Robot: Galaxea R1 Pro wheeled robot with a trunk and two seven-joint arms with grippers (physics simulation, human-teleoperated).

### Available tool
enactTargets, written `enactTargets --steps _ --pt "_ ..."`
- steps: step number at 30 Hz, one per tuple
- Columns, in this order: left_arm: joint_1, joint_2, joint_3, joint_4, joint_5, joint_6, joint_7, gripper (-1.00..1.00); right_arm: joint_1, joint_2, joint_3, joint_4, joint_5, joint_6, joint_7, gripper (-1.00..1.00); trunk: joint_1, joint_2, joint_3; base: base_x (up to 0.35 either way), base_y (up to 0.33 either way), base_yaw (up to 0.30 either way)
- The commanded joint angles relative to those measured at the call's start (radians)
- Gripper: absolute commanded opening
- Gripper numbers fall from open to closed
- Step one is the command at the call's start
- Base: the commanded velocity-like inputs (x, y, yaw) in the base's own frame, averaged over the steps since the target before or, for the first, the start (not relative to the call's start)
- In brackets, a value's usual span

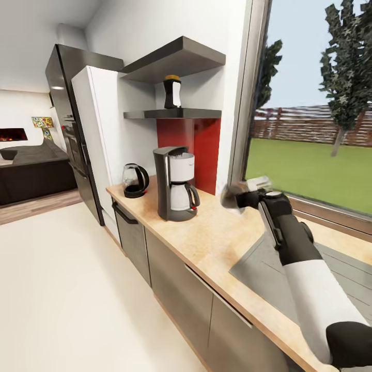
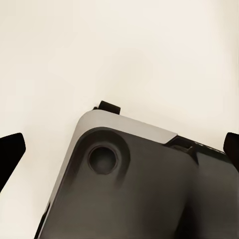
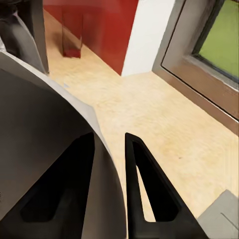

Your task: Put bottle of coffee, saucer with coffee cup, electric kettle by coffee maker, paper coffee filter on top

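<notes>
Right arm reached over the counter, saucer pinched in its pincer.
The right pincer (image 3: pixel 107 186) gripped the saucer (image 1: pixel 233 198) above the counter (image 1: pixel 217 243) beside the sink (image 1: pixel 268 271); farther stood the coffee maker (image 1: pixel 175 183), the electric kettle (image 1: pixel 135 181) at the end, the bottle of coffee (image 1: pixel 172 93) on the kitchen shelf (image 1: pixel 173 114).

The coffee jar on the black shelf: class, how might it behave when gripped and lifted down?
The coffee jar looks tall and narrow-waisted, so a sideways nudge would probably tip it. Its dark glossy body suggests glass: likely rigid, somewhat slippery and breakable if dropped. It stands near the front of the shelf, so a push could knock it off.
</notes>
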Motion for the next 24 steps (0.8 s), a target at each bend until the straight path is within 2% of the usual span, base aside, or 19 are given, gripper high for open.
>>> enactTargets --steps 1,2,4,5,7,8,10,11,14,15,18,19,22,23,24 --pt "0.001 0.000 -0.002 -0.002 0.010 -0.001 -0.001 1.00 -0.051 -0.002 0.038 0.033 0.012 0.028 0.038 -1.00 0.000 -0.001 -0.001 0.000 0.000 0.000" --pt "0.001 0.000 -0.002 -0.002 0.010 -0.001 -0.001 1.00 -0.115 -0.004 0.083 0.090 0.013 0.042 0.074 -1.00 0.000 -0.001 -0.001 0.000 0.000 0.000" --pt "0.001 0.000 -0.002 -0.002 0.010 -0.001 -0.001 1.00 -0.172 -0.007 0.117 0.145 0.016 0.052 0.104 -1.00 0.000 -0.001 -0.001 0.000 0.000 0.000" --pt "0.001 0.000 -0.002 -0.002 0.010 -0.001 -0.001 1.00 -0.229 -0.013 0.141 0.202 0.022 0.058 0.136 -1.00 0.000 -0.001 -0.001 0.000 0.000 0.000" --pt "0.001 0.000 -0.002 -0.002 0.010 -0.001 -0.001 1.00 -0.282 -0.018 0.157 0.254 0.033 0.062 0.176 -1.00 0.000 -0.001 -0.001 0.000 0.000 0.000" --pt "0.001 0.000 -0.002 -0.002 0.010 -0.002 -0.001 1.00 -0.331 -0.024 0.167 0.299 0.049 0.065 0.228 -1.00 0.000 -0.001 -0.001 0.000 0.000 0.000" --pt "0.001 0.000 -0.002 -0.002 0.010 -0.002 -0.001 1.00 -0.378 -0.033 0.173 0.340 0.071 0.066 0.290 -1.00 0.000 -0.001 -0.001 0.000 0.000 0.000" --pt "0.001 0.000 -0.002 -0.002 0.010 -0.002 -0.001 1.00 -0.423 -0.041 0.178 0.376 0.103 0.068 0.360 -1.00 0.000 -0.001 -0.001 0.000 0.000 0.000" --pt "0.001 0.000 -0.002 -0.002 0.010 -0.002 -0.001 1.00 -0.490 -0.048 0.182 0.424 0.163 0.068 0.480 -1.00 0.000 -0.001 -0.001 0.000 0.000 0.000" --pt "0.001 0.000 -0.002 -0.002 0.010 -0.002 -0.001 1.00 -0.532 -0.050 0.183 0.456 0.210 0.068 0.564 -1.00 0.000 -0.001 -0.001 0.000 0.000 0.000" --pt "0.001 0.000 -0.002 -0.002 0.010 -0.002 -0.001 1.00 -0.594 -0.053 0.185 0.502 0.287 0.068 0.682 -1.00 0.000 -0.001 -0.001 0.000 0.000 0.000" --pt "0.001 0.000 -0.002 -0.002 0.010 -0.002 -0.001 1.00 -0.631 -0.054 0.185 0.526 0.338 0.067 0.752 -1.00 0.000 -0.001 -0.001 0.000 0.000 0.000" --pt "0.001 0.000 -0.002 -0.002 0.010 -0.002 -0.001 1.00 -0.674 -0.055 0.185 0.551 0.406 0.066 0.839 -1.00 0.000 -0.001 -0.001 0.000 0.000 0.000" --pt "0.001 0.000 -0.002 -0.002 0.010 -0.002 -0.001 1.00 -0.691 -0.056 0.185 0.561 0.440 0.065 0.885 -1.00 0.000 -0.001 -0.001 0.000 0.000 0.000" --pt "0.001 0.000 -0.002 -0.002 0.010 -0.002 -0.001 1.00 -0.698 -0.056 0.185 0.564 0.453 0.065 0.907 -1.00 0.000 -0.001 -0.001 0.000 0.000 0.000"
